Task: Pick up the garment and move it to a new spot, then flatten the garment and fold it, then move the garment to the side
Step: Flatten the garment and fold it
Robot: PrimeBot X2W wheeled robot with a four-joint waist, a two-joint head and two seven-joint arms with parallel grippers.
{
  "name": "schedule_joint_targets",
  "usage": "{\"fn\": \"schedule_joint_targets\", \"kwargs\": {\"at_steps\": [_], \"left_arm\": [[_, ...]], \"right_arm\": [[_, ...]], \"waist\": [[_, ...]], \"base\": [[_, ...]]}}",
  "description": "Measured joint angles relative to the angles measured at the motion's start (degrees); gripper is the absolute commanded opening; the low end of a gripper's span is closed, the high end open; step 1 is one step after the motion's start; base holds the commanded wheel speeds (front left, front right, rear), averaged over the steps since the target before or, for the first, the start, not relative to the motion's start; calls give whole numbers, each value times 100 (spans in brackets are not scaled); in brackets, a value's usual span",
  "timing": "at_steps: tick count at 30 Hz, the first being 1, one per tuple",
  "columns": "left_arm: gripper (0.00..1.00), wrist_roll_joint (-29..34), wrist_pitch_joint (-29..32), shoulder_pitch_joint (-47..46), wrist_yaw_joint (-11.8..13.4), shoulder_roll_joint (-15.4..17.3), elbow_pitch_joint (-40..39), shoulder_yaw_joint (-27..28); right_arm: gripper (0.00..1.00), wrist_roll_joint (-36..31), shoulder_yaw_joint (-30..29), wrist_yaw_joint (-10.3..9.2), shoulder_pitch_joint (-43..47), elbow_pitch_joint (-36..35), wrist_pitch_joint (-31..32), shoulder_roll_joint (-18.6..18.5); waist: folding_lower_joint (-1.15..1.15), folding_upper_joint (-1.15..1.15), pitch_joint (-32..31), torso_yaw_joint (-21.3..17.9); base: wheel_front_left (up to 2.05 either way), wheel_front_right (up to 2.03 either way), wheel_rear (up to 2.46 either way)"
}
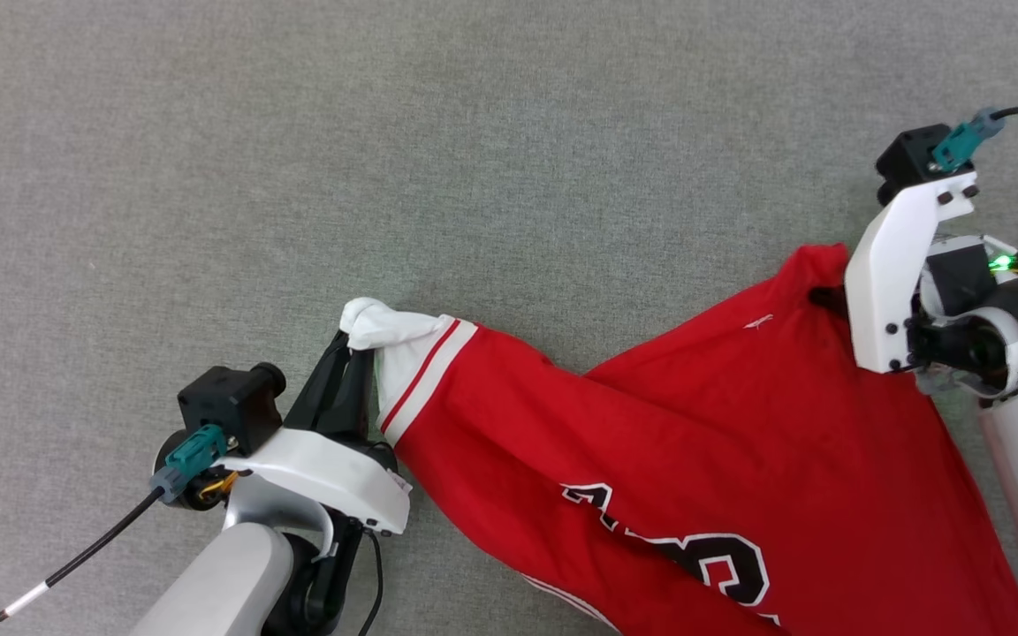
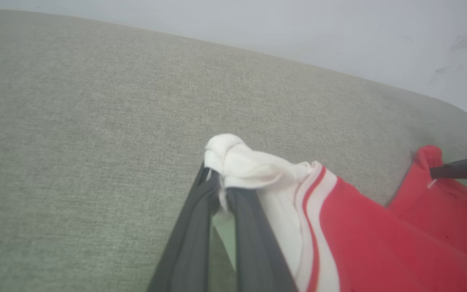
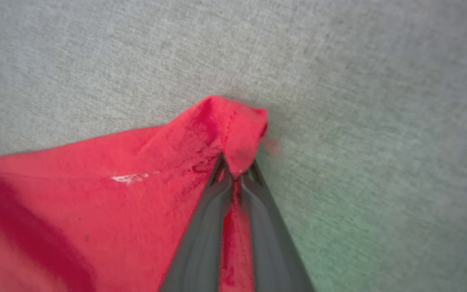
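Note:
The garment is a red jersey with a white striped sleeve and black-and-white lettering, stretched across the grey surface between both arms. My left gripper is shut on the bunched white sleeve, its dark fingers pinching the cloth. My right gripper is shut on a red corner of the garment, cloth showing between its fingers. In the head view that red corner peaks beside the right wrist's white bracket. The other arm's dark finger shows at the left wrist view's right edge.
Grey woven fabric covers the work surface all around the garment. A pale wall rises beyond the surface's far edge in the left wrist view. A black cable trails from the left wrist.

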Motion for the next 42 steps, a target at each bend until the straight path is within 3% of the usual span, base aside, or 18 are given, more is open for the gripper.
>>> {"fn": "schedule_joint_targets", "kwargs": {"at_steps": [11, 23, 31, 42], "left_arm": [[0, -119, 70, 374, 171, 311, 145, 188], [0, -355, 287, 277, 79, 560, 115, 385], [0, -242, 550, -1240, -199, 644, 485, 539], [0, 338, 739, -4648, -704, 644, 1606, 633]], "right_arm": [[0, -282, -113, 1, 528, -252, -1404, -82], [0, -475, -659, 3, 1354, -705, -1887, 86], [0, -472, -857, 3, 677, -634, -2280, 304], [0, -998, -1045, 4, -2012, -174, -3130, 293]], "waist": [[0, 0, -786, -244], [0, 0, -1671, -763], [-1, 0, -1554, -918], [0, 0, -376, -985]], "base": [[0, 0, 0], [0, 0, 0], [0, 0, 0], [0, 0, 0]]}}
